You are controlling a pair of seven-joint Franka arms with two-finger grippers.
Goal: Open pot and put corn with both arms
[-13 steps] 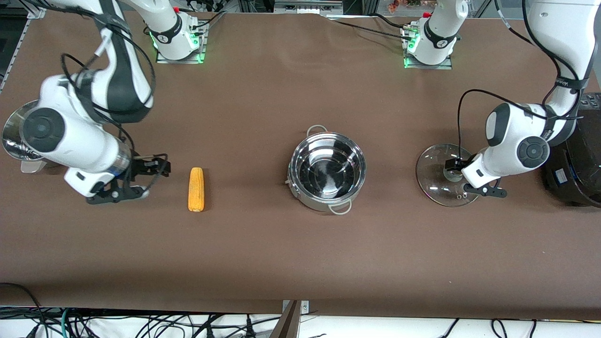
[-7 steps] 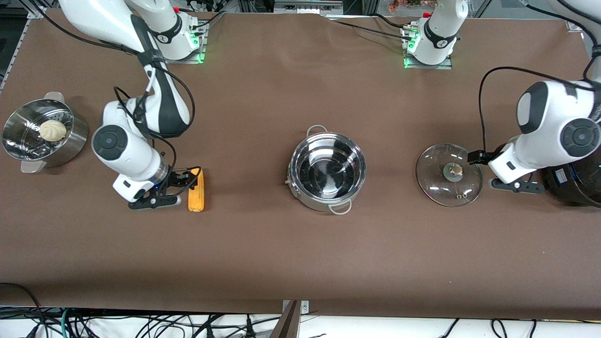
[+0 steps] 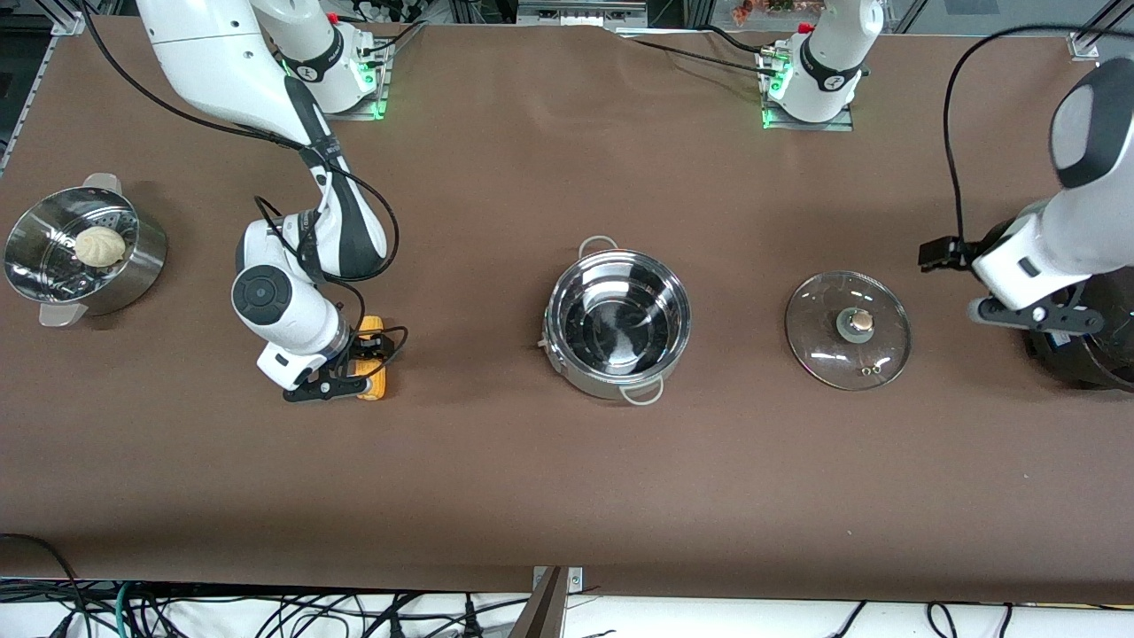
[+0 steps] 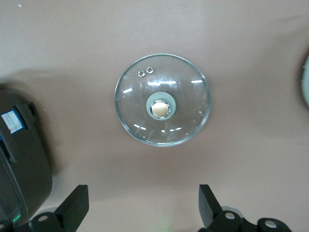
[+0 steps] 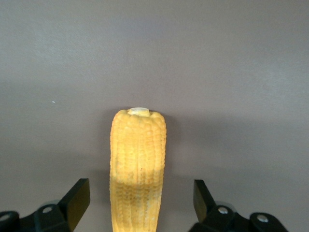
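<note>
The pot (image 3: 617, 323) stands open and empty at the table's middle. Its glass lid (image 3: 848, 330) lies flat on the table toward the left arm's end, knob up; it also shows in the left wrist view (image 4: 162, 99). The corn (image 3: 375, 323) lies on the table toward the right arm's end. My right gripper (image 3: 359, 370) is low over it, open, with one finger on each side of the cob (image 5: 138, 159); the fingers do not touch it. My left gripper (image 3: 1019, 312) is open and empty, up in the air between the lid and the black cooker.
A steel steamer pot (image 3: 133, 266) with a white bun (image 3: 99, 245) stands at the right arm's end of the table. A black cooker (image 3: 1090, 346) stands at the left arm's end, also in the left wrist view (image 4: 19, 159).
My right gripper has moved from beside the corn to straddle it, uncovering the steamer pot. My left gripper has left the lid's knob and risen away toward the black cooker.
</note>
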